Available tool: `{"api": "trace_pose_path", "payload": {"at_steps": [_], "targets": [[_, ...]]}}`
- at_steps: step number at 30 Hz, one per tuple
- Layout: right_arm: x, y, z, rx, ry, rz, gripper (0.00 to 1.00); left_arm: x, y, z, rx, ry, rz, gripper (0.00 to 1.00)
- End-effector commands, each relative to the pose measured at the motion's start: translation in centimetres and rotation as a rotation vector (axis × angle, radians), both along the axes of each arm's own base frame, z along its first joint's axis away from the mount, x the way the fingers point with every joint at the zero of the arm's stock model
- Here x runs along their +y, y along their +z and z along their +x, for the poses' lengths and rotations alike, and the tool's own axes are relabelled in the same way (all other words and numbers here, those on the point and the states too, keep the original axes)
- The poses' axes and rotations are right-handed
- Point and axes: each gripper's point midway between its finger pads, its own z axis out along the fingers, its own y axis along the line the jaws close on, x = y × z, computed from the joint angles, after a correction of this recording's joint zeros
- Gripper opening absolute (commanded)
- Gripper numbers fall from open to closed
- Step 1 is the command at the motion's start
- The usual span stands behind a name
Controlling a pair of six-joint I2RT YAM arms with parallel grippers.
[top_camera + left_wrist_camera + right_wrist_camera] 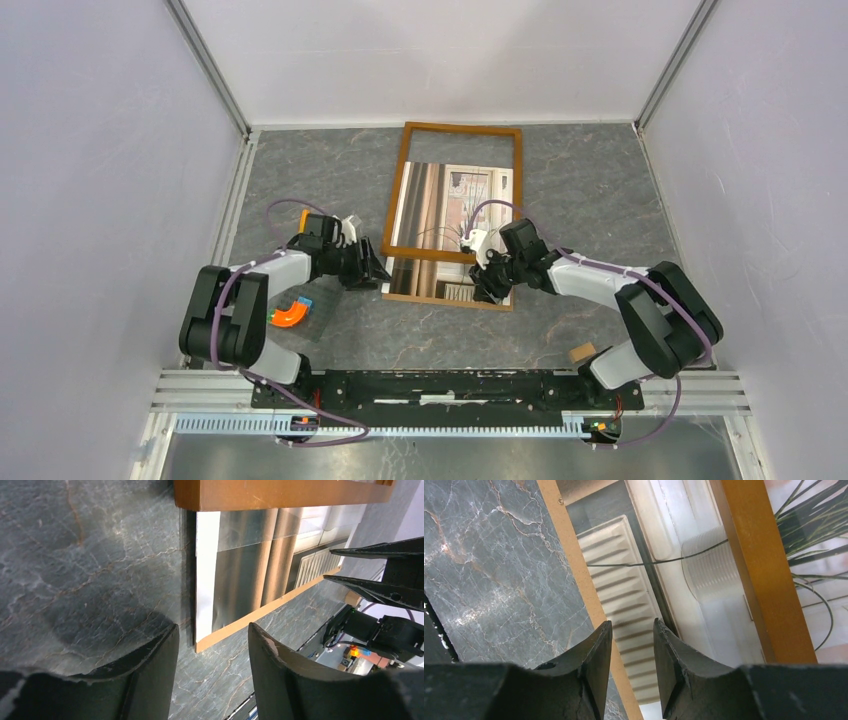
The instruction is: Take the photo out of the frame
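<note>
You're partway there. The frame [460,128] lies on the counter [300,180], its near rail across the photo [430,278], which juts toward you on its backing board [270,609]. Your left hand [375,272] and right hand [490,285] are both spread and empty. The photo is not yet pulled clear.

Top view: right gripper [488,283] covers the photo's [440,205] near right corner. The frame's [460,127] near bar lies across the photo, hiding a strip. Left wrist view: frame cut by top edge; the print shows clearly. Right wrist view: photo and frame run off the edges. Small brown item [582,352] by right base: too small to identify.
</note>
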Motion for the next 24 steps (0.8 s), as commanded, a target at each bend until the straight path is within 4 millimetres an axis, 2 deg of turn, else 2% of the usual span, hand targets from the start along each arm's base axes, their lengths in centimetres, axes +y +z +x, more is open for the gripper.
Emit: {"api": "trace_pose_path", "payload": {"at_steps": [1,10,14,24], "targets": [[-1.3,-2.1,-0.2,0.005,-0.005,-0.094,0.42,-1.2,1.2,1.8,-0.021,0.013,-0.081,0.58],[-1.4,-2.5,-0.5,0.018,0.007,-0.106,0.42,-2.7,4.4,1.7,-0.058,-0.013,-0.201,0.42],[-1.2,-2.3,-0.5,0.018,0.014,-0.104,0.42,-2.9,5.2,1.3,-0.071,-0.015,-0.222,0.38],[-0.5,-1.2,-0.2,-0.006,0.031,-0.072,0.50,-2.7,2.7,1.5,0.027,0.031,-0.181,0.45]]}}
